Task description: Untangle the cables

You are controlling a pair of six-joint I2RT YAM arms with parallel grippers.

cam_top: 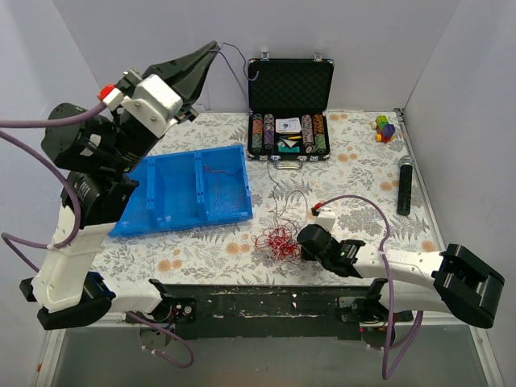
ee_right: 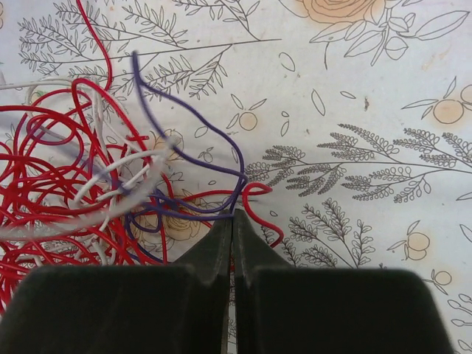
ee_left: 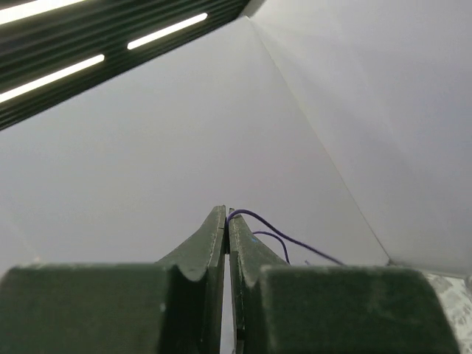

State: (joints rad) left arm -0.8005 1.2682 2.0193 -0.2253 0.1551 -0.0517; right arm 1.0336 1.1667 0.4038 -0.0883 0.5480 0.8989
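Where things lie
The cables [cam_top: 278,242] lie heaped on the counter [cam_top: 355,173] near its front edge, the right fingers [ee_right: 210,254] touching the heap from the right. The tray [cam_top: 173,192] sits behind and left of it, one strand in its right compartment. The case [cam_top: 290,85] stands open at the back. The mic [cam_top: 404,185] lies near the right edge, the blocks [cam_top: 384,127] behind it. The left fingers [cam_top: 193,66] hang high over the back left corner, a strand running from them toward the case

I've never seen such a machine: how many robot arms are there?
2. The left arm rears up beside the blue tray; the right arm lies low near the front edge, by the red cable tangle.
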